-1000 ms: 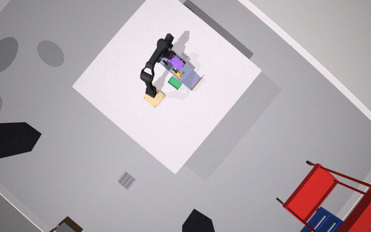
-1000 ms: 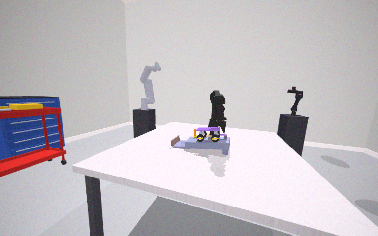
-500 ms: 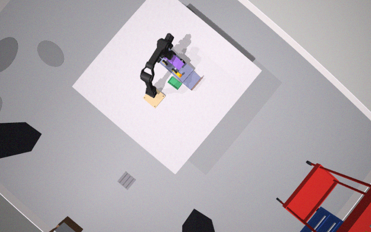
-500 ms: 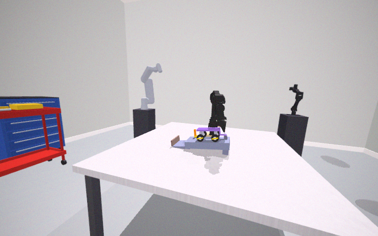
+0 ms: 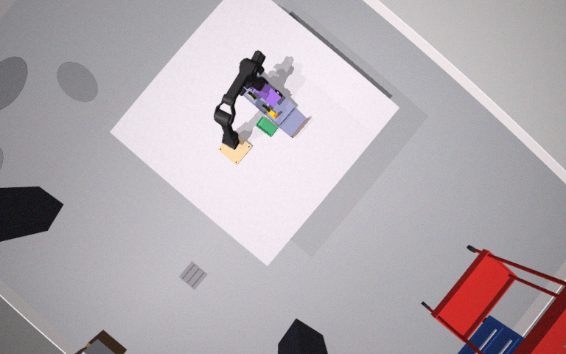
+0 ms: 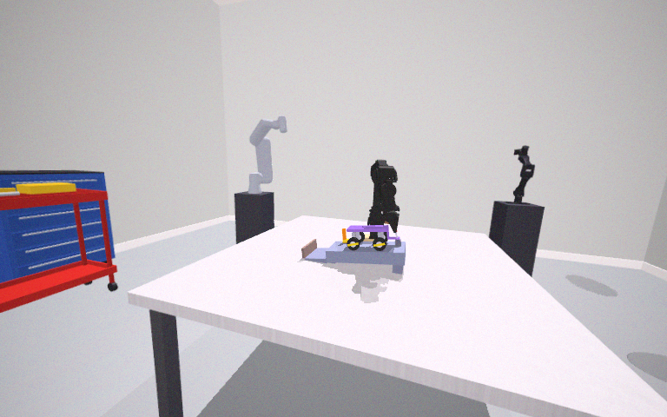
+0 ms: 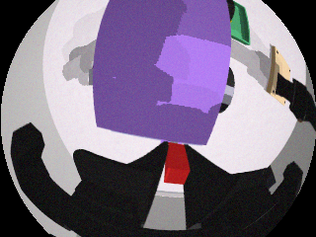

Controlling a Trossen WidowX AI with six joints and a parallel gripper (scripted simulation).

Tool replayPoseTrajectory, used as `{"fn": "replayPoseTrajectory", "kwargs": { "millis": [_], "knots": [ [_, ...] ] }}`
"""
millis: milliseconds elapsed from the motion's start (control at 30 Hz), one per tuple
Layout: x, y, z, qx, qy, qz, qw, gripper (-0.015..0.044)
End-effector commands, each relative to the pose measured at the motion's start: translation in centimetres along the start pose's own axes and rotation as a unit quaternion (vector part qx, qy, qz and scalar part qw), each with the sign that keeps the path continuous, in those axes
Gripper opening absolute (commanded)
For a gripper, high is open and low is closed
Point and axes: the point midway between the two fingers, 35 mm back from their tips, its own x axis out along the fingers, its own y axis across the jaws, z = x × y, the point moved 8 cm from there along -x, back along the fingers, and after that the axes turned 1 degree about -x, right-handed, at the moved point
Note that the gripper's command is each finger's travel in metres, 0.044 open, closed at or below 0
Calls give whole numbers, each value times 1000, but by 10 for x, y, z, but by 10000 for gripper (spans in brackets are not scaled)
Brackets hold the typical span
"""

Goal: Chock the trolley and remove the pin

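Observation:
The purple trolley (image 5: 269,95) (image 6: 367,228) (image 7: 148,74) stands on the blue-grey ramp (image 5: 294,122) (image 6: 364,256). The chock, with its orange handle (image 5: 273,113) (image 6: 344,235), stands beside the downhill wheel on the robot's side; it looks close against it, but contact is too small to confirm. My gripper (image 7: 175,147) is shut on the red head of the stop pin (image 7: 177,165), at the trolley's uphill end. The pin's lower part is hidden in the wrist view. The green tray (image 5: 267,127) (image 7: 241,24) lies beside the ramp, with no pin visible in it.
A brown end board (image 6: 309,248) stands at the ramp's foot. The arm's tan base plate (image 5: 236,155) (image 7: 281,74) is on the white table (image 5: 259,209) (image 6: 294,304), near the tray. The trolley's deck lies very close to my fingers.

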Motion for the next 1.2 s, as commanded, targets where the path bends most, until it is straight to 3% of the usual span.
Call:
{"fn": "replayPoseTrajectory", "kwargs": {
  "millis": [0, 1167],
  "knots": [
    [-6, -1, -1, -4, 1, 5, 1000, 0],
    [-12, -1, -1, -4, 1, 5, 1000, 0]
  ]
}}
